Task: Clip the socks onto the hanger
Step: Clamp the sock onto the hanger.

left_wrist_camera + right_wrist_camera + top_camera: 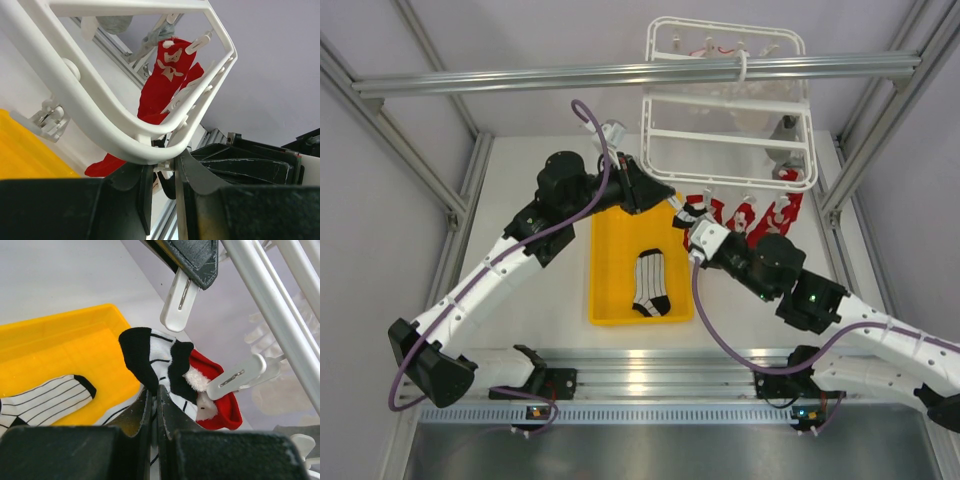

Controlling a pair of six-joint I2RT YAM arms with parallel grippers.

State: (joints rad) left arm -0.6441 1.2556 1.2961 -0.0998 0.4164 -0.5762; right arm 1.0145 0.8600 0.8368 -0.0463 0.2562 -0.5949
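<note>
The hanger [724, 136] hangs above the worktop [565, 320], red socks [786, 210] already pegged along its near bar. One striped sock [652, 282] waits in the yellow tray [605, 265]. Right fingers [137, 415], clamped on a second striped sock [150, 357], hold it just beneath a clip [176, 302]; left fingers [192, 182] squeeze that clip, presumably to open it.

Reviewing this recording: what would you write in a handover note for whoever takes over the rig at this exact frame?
Grippers: the left gripper has its jaws shut on a clip at the hanger's near-left corner. The right gripper has its jaws shut on a striped sock, raised just below that clip and not yet in it.
Done: red socks hang clipped along the hanger's near edge.
Left: clip the held sock, then the other striped sock lying in the yellow tray.
</note>
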